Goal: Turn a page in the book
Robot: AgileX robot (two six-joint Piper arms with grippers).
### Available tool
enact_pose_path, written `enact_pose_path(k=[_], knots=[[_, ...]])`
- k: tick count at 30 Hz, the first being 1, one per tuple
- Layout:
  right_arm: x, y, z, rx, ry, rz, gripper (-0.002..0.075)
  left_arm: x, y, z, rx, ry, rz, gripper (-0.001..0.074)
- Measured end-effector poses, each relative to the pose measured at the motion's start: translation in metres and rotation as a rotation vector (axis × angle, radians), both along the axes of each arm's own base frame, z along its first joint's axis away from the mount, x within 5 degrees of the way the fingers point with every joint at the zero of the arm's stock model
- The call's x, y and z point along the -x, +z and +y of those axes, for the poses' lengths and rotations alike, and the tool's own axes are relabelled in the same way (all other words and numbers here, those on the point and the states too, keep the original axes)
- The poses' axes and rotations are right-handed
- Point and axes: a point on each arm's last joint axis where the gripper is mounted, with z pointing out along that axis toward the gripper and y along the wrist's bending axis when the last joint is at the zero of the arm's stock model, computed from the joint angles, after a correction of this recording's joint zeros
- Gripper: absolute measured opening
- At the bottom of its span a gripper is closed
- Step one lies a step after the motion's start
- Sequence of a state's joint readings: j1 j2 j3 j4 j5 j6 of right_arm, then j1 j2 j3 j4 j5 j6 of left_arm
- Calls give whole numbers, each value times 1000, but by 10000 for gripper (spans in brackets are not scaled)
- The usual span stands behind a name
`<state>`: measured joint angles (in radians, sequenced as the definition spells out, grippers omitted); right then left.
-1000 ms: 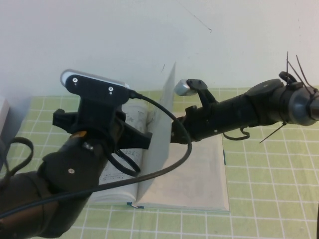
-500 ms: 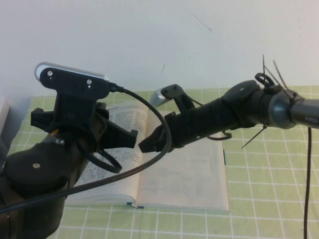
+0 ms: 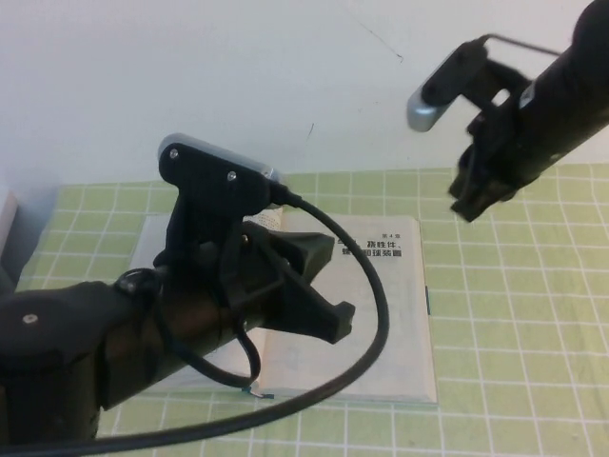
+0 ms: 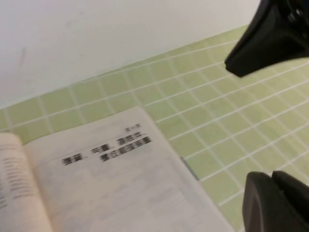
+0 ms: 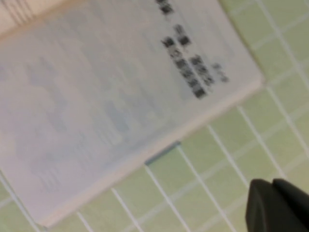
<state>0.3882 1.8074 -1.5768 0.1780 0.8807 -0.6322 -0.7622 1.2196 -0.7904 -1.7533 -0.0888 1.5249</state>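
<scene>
An open book (image 3: 381,314) lies flat on a green checked surface (image 3: 514,333) at centre frame. Its right-hand leaf shows a bold Chinese chapter title (image 3: 385,249). The turned page is not visible, hidden behind the left arm. The left tool (image 3: 319,295), empty, hovers over the book's gutter. The right tool (image 3: 473,195) hangs high at upper right; it is closed. The turn looks finished; next, both arms likely only need to clear away.
</scene>
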Motion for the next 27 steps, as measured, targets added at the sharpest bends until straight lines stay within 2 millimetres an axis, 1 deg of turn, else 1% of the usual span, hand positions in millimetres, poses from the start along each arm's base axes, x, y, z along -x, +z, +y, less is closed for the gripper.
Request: enact_pose_path(k=[4, 6, 7, 8, 9, 12, 16, 17, 19, 21, 23, 27], knots=[[23, 45, -27, 110, -92, -93, -2, 10, 11, 2, 44, -61, -30, -4], [42, 73, -38, 108, -119, -152, -2, 16, 17, 7, 59, -62, -48, -4], [50, 83, -41, 101, -127, -171, -2, 19, 18, 11, 64, -63, -58, -4], [62, 98, -46, 80, -144, -198, -2, 23, 19, 13, 71, -69, -61, -4], [69, 105, -49, 71, -152, -209, -2, 27, 20, 15, 81, -82, -67, -4], [103, 137, -63, 27, -182, -271, -2, 40, 26, 20, 121, -144, -85, -4], [148, 161, -85, -7, -234, -345, -2, 55, 30, 22, 161, -234, -100, -4], [160, 163, -90, -12, -252, -355, -2, 57, 30, 22, 168, -254, -99, -4], [179, 159, -100, -17, -282, -353, -2, 59, 29, 21, 169, -278, -97, -4], [200, 152, -109, -26, -310, -352, -2, 60, 28, 21, 164, -291, -101, -4], [217, 142, -116, -40, -332, -344, -2, 61, 28, 21, 147, -298, -114, -4], [251, 115, -130, -85, -369, -357, -2, 63, 29, 24, 105, -308, -158, -4]])
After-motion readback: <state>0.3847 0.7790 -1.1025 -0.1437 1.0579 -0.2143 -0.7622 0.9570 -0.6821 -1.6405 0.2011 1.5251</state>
